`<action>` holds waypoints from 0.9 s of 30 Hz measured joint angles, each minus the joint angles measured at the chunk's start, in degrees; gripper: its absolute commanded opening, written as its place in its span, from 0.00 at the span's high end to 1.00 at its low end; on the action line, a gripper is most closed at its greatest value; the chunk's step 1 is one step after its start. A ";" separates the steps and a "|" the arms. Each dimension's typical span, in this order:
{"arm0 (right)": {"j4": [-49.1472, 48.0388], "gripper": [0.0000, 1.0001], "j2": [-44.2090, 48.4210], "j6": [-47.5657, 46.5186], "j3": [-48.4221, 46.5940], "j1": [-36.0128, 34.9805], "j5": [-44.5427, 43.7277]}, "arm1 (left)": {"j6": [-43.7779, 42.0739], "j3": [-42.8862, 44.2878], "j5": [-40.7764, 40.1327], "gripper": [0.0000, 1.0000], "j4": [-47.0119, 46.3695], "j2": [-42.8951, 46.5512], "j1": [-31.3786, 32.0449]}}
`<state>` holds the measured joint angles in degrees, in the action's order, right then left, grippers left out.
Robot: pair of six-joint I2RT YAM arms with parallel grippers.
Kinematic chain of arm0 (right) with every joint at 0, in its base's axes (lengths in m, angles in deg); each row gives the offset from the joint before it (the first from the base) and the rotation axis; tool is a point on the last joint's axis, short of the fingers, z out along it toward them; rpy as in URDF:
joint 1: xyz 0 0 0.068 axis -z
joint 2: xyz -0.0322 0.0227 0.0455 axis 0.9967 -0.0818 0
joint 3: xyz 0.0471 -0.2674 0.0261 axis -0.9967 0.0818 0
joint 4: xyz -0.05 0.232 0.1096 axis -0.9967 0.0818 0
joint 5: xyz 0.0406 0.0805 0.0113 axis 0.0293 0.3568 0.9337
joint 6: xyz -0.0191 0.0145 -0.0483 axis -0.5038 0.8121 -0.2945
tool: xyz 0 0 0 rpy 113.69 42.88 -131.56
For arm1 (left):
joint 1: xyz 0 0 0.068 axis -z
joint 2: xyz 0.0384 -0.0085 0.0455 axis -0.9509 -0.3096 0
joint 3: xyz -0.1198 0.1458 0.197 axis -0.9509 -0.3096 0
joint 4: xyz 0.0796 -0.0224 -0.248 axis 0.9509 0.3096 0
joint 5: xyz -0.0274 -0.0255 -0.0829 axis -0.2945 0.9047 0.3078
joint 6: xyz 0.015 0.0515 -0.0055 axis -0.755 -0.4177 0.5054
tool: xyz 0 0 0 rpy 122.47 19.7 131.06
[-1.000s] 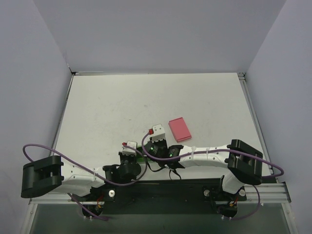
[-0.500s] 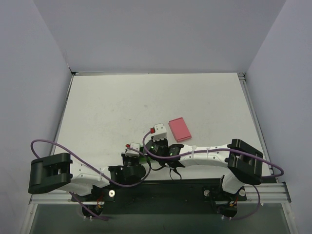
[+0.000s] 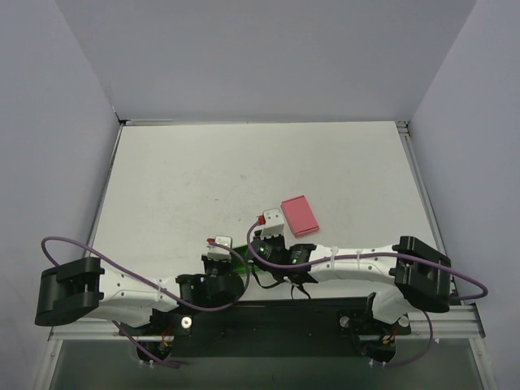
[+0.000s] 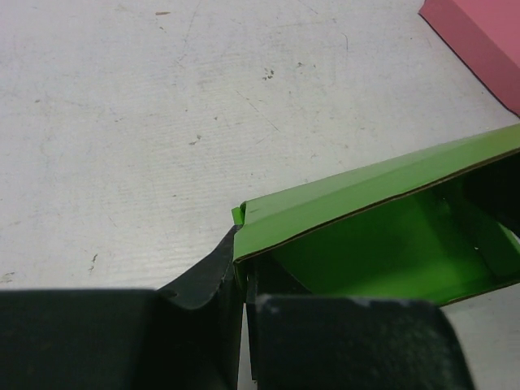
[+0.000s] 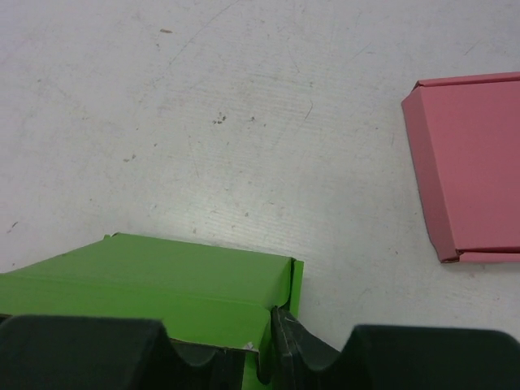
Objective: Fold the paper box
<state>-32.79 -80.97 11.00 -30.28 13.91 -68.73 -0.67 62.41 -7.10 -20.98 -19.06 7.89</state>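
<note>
The paper box (image 3: pixel 237 262) is sitting at the near edge of the worktop (image 3: pixel 203 179), between the two arms. A flat pink box (image 5: pixel 471 171) is lying apart on its far side. The left claw (image 4: pixel 244 296) is pinching one thin green wall at a corner, with its fingers closed together on the card. The right claw (image 5: pixel 262 357) is straddling the card edge at another corner; whether it is gripping or letting go cannot be told. The box is appearing light and thin-walled, so it is likely flexing and creasing under pressure, and its smooth face may be slipping. Taking hold close to a fold line on a wall is advisable, not on loose flaps or tabs
</note>
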 measured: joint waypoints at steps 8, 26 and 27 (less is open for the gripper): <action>-1.09 0.57 6.03 1.77 3.85 -2.62 1.97 | 3.04 1.66 3.78 0.94 6.64 3.19 0.04; 5.64 0.23 18.03 3.34 8.26 -7.78 4.55 | -2.56 2.34 10.82 0.37 6.01 5.70 0.48; 5.81 0.22 19.08 3.08 8.28 -7.78 4.81 | -3.69 2.34 11.52 0.35 5.90 6.73 0.48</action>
<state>-26.98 -61.89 14.08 -22.00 6.13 -63.92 -4.36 64.75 4.42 -15.08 -12.33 8.37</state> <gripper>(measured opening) 0.751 0.597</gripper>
